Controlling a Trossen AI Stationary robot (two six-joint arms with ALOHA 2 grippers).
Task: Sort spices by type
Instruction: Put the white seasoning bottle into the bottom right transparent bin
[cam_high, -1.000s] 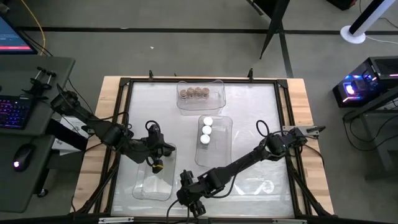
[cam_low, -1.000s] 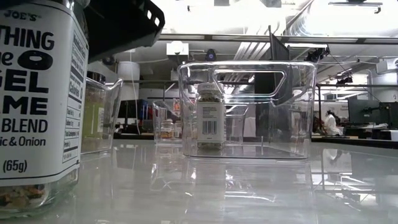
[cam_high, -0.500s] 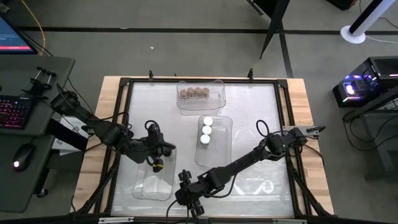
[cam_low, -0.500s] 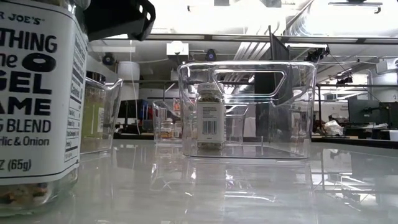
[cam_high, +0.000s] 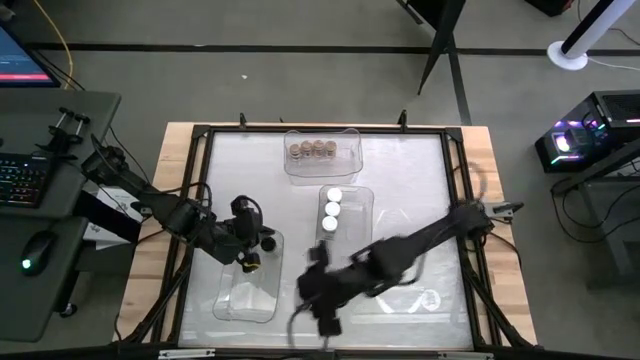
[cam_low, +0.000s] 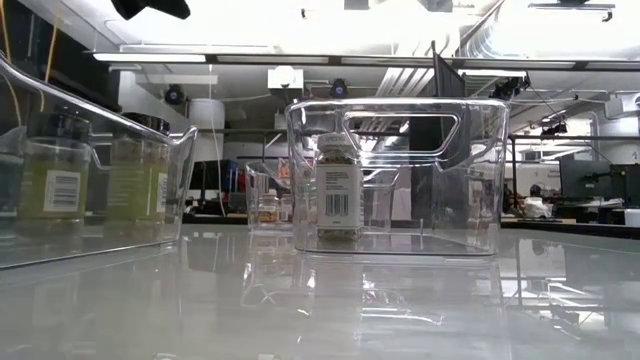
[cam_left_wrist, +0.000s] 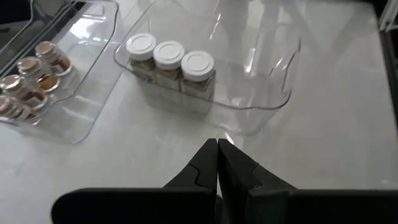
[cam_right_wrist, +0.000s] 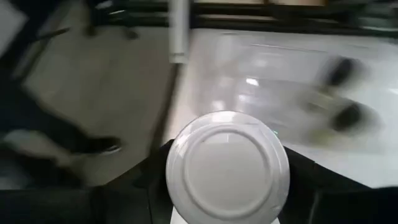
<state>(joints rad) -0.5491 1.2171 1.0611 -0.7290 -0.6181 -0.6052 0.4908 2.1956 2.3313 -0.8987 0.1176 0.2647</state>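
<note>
Filling the right wrist view, a white-lidded jar (cam_right_wrist: 227, 165) sits clamped between the right gripper's (cam_right_wrist: 227, 186) dark fingers (cam_right_wrist: 155, 180), lid facing the camera. Seen from above, the right gripper (cam_high: 318, 283) is a blurred dark shape over the near middle of the table (cam_high: 400, 180), just beside the near end of the middle bin (cam_high: 360, 215).

Three more white-lidded jars (cam_high: 331, 209) stand in a row inside that middle bin; the left wrist view shows them side by side, touching (cam_left_wrist: 169, 56). Four tan-lidded jars (cam_high: 311, 150) line up in the far bin (cam_high: 350, 160), also visible at the edge of the left wrist view (cam_left_wrist: 31, 78). Two black-lidded jars (cam_high: 258, 252) stand at the far end of the near-left bin (cam_high: 245, 295); in the low view they appear as green-filled jars (cam_low: 95, 180) behind that bin's clear wall (cam_low: 150, 130).

From table height one labelled jar (cam_low: 339, 188) shows through the middle bin (cam_low: 470, 180), the others hidden behind it.

The left gripper (cam_high: 252, 228) hovers over the far end of the near-left bin, close to the black lids; its wrist view shows its fingers (cam_left_wrist: 205, 168) pressed together on nothing (cam_left_wrist: 217, 165).
</note>
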